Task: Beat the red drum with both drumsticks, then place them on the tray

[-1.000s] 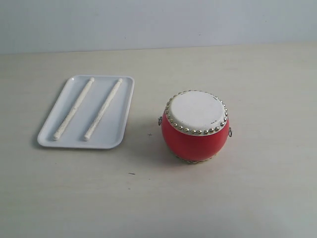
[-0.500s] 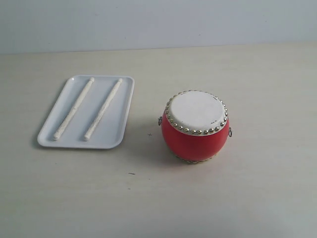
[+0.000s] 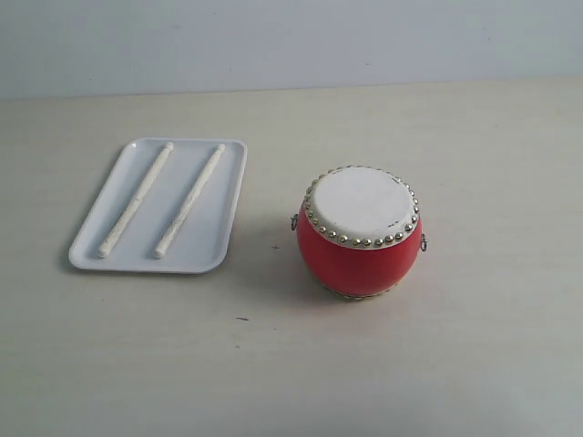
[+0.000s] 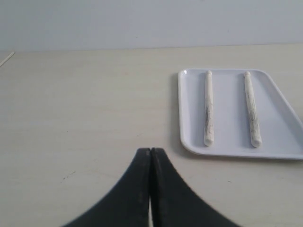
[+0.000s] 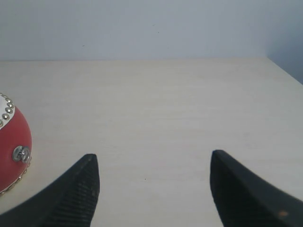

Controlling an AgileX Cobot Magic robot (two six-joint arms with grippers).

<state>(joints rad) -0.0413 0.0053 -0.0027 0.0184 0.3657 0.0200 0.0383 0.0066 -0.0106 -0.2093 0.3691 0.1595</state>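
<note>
Both drumsticks [image 3: 137,198] lie side by side on the tray [image 3: 214,259] at the exterior view's left. The red drum [image 3: 358,255] stands apart, right of centre. The left gripper [image 4: 150,155] has its jaws pressed together on nothing; the right gripper [image 5: 154,158] gapes empty. Start or finish, I can't tell; if it's the start, each arm must fetch a stick. Neither arm shows in the exterior view.

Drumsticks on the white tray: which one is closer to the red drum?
The slim pale cream wooden stick on the side of the flat white plastic tray facing the glossy red barrel drum. Its twin lies parallel, toward the tray's far long edge.
</note>
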